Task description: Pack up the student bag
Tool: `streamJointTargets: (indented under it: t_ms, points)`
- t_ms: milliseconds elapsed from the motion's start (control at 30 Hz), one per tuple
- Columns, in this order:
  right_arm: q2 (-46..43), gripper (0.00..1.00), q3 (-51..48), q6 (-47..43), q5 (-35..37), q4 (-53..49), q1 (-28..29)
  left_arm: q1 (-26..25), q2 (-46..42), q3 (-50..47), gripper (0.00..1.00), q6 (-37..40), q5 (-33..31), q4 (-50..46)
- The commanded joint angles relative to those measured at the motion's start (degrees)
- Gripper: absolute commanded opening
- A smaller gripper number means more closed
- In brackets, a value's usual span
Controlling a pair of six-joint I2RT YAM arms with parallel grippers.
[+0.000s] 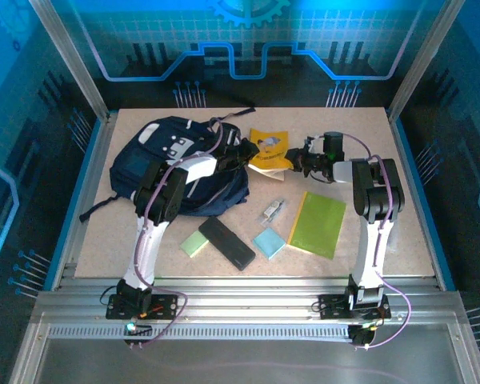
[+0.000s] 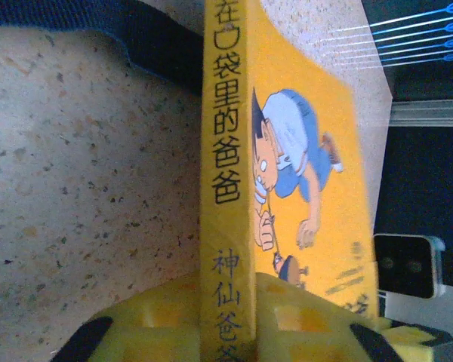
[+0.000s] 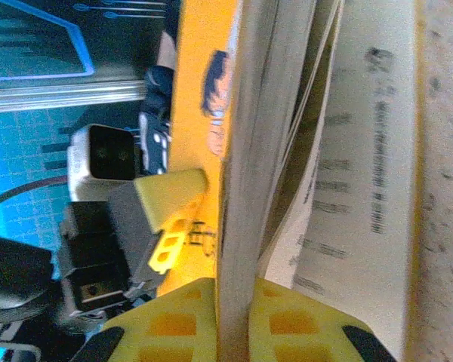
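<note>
Seen from above, two robot arms meet over a speckled table [image 1: 368, 160]. The student bag [image 1: 132, 176], a dark navy backpack, lies slumped at the far left of the table, with the left arm reaching across it. Just right of the bag, both arms hold one yellow book [image 1: 266, 146] with a cartoon boy on its cover.

The left gripper [image 1: 253, 152] has its yellow fingers [image 2: 155, 324] closed against the book's spine, one pad on each side. The right gripper [image 1: 290, 162] pinches the opposite edge, its jaws clamped on the cover and the thick block of pages. In the right wrist view, the loose pages [image 3: 362, 173] beyond that pinch fan outward toward the table.

Nearer the arms lie a black case [image 1: 226, 242], a green pad [image 1: 194, 242], a pale blue pad [image 1: 270, 242], a lime folder [image 1: 318, 224] and a small silvery object [image 1: 274, 210] (too small to identify).

The risks, as I judge them: with both arms holding one book, any mismatch in their motion could twist it or tear the cover. The fanned pages could snag on the bag's rim. I cannot tell whether the bag's mouth is open, and soft fabric may collapse under the book.
</note>
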Motion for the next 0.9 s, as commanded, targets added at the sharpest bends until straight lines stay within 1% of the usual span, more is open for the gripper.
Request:
streamJointTargets:
  t_ms: [0, 33, 67, 100, 167, 300, 333, 400, 500, 600, 733, 867]
  points:
    - [-1.93, 0.16, 3.36, -8.06, 1.86, -10.95, 0.69, -1.47, -5.71, -0.66, 0.0, 1.33, 0.54, 1.76]
    - [-2.3, 0.21, 3.51, -8.54, 2.64, -12.41, 0.69, -1.41, -6.19, -0.71, 0.0, 1.56, -0.09, 1.82]
    - [-3.17, 0.34, 3.55, -8.73, 4.1, -14.86, 0.68, -1.42, -7.0, -0.66, 0.0, 1.86, -0.83, 2.07]
    - [-4.21, 0.5, 3.21, -8.69, 5.28, -16.44, 0.47, -1.43, -7.63, -0.81, 0.0, 1.96, -1.65, 2.47]
    - [-6.95, 0.7, 1.12, -8.96, 7.92, -17.65, 0.22, -1.44, -8.9, -0.69, 0.0, 2.04, -3.01, 3.26]
    - [-14.14, 0.93, -2.39, -12.14, 15.29, -24.16, 0.74, -1.46, -10.95, 0.0, 0.0, 2.26, -6.34, 4.43]
    - [-15.85, 0.95, -3.21, -12.32, 16.2, -25.01, 1.08, -1.44, -11.28, -0.02, 0.0, 2.09, -7.38, 4.98]
    - [-19.03, 0.96, -5.18, -10.74, 16.7, -24.6, 1.93, -1.42, -12.1, -0.51, 0.0, 1.38, -10.13, 6.7]
    - [-23.84, 1.0, -10.04, -3.69, 16.73, -18.39, 4.3, -1.52, -13.32, -2.38, 0.0, 0.08, -14.23, 10.24]
    - [-27.24, 1.0, -13.74, 4.5, 18.92, -11.48, 7.98, -1.88, -14.91, -5.52, 0.0, -1.27, -17.96, 13.63]
    - [-28.91, 1.0, -16.82, 15.03, 25.23, -1.2, 13.11, -2.44, -17.58, -11.12, 0.0, -3.29, -21.77, 18.18]
    - [-26.99, 1.0, -18.21, 24.89, 29.8, 9.97, 16.48, -2.72, -21.17, -18.59, 0.0, -7.59, -25.19, 23.82]
